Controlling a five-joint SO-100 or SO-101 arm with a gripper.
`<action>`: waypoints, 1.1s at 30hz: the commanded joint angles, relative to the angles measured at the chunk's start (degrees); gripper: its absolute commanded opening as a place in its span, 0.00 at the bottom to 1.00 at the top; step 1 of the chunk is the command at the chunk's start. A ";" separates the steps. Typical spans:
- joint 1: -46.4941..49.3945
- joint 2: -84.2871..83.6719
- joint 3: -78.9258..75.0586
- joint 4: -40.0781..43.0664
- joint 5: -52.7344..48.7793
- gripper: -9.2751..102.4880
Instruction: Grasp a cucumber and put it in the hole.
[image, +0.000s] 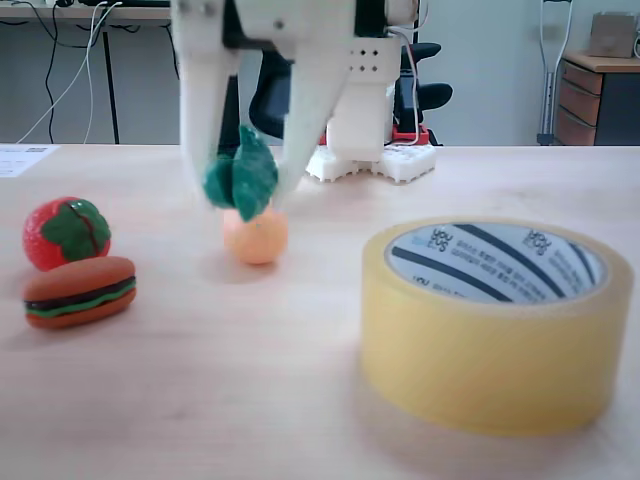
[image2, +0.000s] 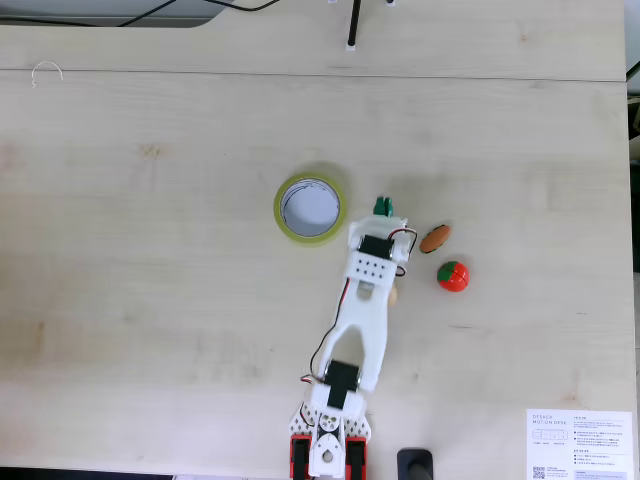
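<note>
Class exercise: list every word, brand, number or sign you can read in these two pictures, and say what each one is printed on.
Tape roll, inner core: dark stripes and lettering on white, too blurred to read.
Paper sheet at the table's corner: printed lines and a square code, too small to read.
Paper at the table's far left edge: print unreadable.
Nothing else carries text.

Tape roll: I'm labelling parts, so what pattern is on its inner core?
White with dark diagonal stripes and printed text on the tape roll, best seen in a fixed view from table level.

Teal cucumber (image: 243, 175) hangs upright, beside yellow tape's hole (image: 495, 262).
</note>
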 joint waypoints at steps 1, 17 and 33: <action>-0.26 9.84 -4.39 2.99 2.99 0.12; -15.73 14.50 -5.45 3.52 3.25 0.11; -22.24 3.43 -5.45 -5.98 3.60 0.13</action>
